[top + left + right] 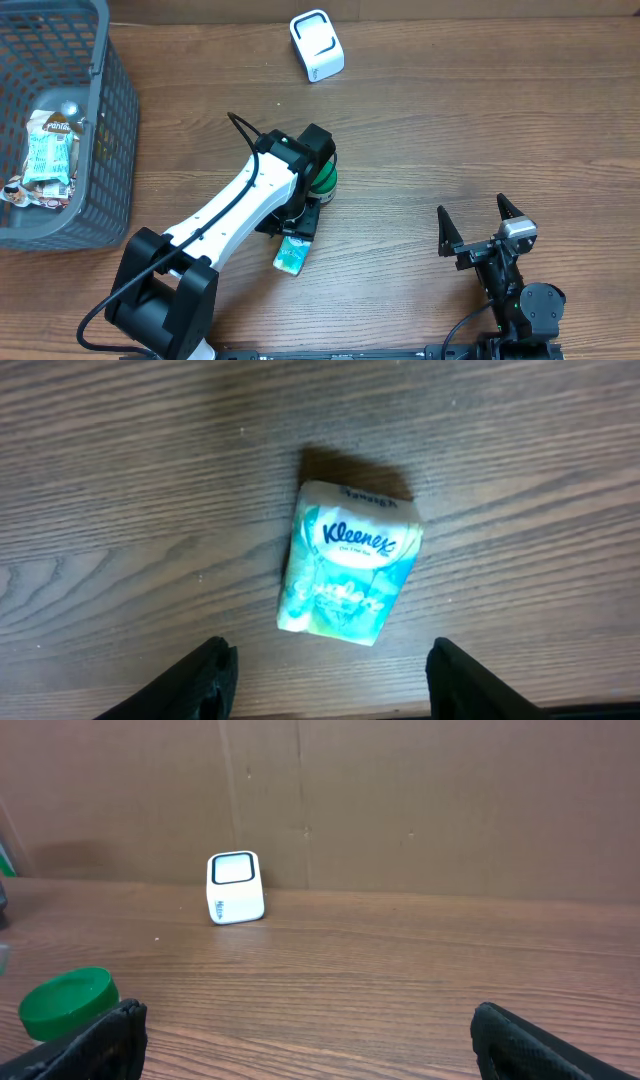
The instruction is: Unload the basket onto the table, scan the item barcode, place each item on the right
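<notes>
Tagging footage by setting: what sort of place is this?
Probably a mock checkout: small white cube scanner, grey mesh plastic basket, green-white Kleenex tissue pack, all on a brown wooden table.

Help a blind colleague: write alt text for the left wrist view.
A small Kleenex tissue pack lies label-up, slightly tilted, on a wooden table. The left gripper's two dark fingers stand apart at the bottom edge, clear of it.

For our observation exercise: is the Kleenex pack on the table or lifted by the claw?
The Kleenex pack lies on the table, logo up; the left claw, open, hovers clear of it.
</notes>
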Tool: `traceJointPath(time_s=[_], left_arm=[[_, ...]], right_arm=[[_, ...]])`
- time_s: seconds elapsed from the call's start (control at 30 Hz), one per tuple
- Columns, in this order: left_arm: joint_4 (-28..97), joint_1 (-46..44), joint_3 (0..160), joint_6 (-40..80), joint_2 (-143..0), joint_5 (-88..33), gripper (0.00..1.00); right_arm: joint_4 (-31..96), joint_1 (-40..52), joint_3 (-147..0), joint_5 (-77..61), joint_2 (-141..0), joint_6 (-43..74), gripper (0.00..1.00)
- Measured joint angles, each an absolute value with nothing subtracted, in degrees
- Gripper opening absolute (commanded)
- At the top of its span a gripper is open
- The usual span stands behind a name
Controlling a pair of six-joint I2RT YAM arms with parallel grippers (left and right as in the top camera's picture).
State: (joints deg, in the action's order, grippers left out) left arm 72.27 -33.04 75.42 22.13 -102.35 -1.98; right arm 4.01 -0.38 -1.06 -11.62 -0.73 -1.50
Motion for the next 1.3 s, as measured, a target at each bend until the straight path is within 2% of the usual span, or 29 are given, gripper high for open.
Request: traceJointPath(time_s=[0.2, 0.57, 0.73, 1.3], left_arm=[[69.5, -33.0, 71.1, 21.8, -102.3, -2.7, 0.53], [60.1, -33.0, 63.5, 17.5, -102.3, -6.9, 0.68], [57.8, -33.0, 62.0, 16.1, -102.3, -7.4, 0.70], [51.4, -33.0, 57.6, 15.9, -102.3, -6.9, 0.48]], right_arm=[[4.0, -0.4, -1.1, -11.6, -0.7, -1.5, 1.00], [4.0, -0.4, -1.1, -11.6, -0.7, -1.5, 1.00], [4.0, -0.4, -1.1, -11.6, -0.7, -1.5, 1.00], [4.0, -0.4, -1.1, -11.6, -0.7, -1.5, 1.00]])
